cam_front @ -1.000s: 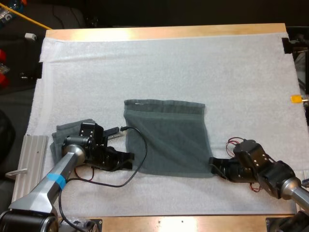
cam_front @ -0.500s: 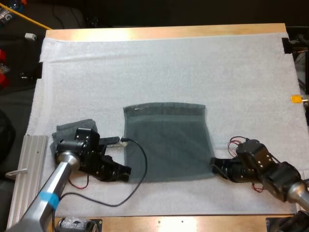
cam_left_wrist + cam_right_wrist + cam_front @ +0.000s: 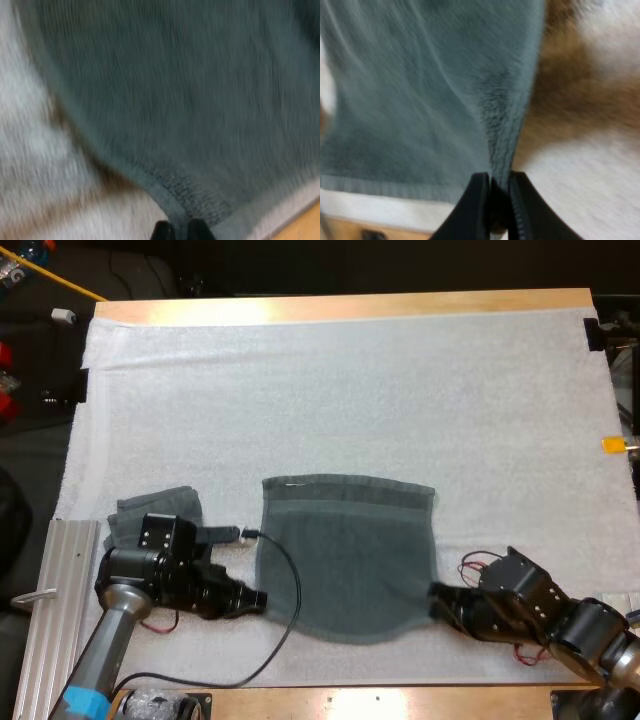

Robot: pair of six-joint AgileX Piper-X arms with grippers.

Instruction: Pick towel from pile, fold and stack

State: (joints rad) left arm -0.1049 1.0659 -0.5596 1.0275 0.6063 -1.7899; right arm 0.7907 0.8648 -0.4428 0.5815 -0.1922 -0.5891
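A dark grey-green towel (image 3: 346, 554) hangs sagging between my grippers near the mat's front edge. My left gripper (image 3: 256, 598) is shut on the towel's near left corner (image 3: 197, 205); its black fingertips (image 3: 165, 231) pinch the hem. At the near right corner, my right gripper (image 3: 437, 596) is shut on the towel (image 3: 445, 95), with the cloth squeezed between its fingers (image 3: 477, 205). A second towel (image 3: 140, 516), folded, lies on the mat just behind my left arm.
A ribbed metal plate (image 3: 60, 590) sits off the mat's left side. The white mat (image 3: 340, 390) stretches far behind the towel. The wooden table edge (image 3: 380, 702) runs close in front of both grippers.
Both grippers have drawn the towel toward the front edge of the table. Its far hem has slid nearer, and its near edge now sags between the two held corners.
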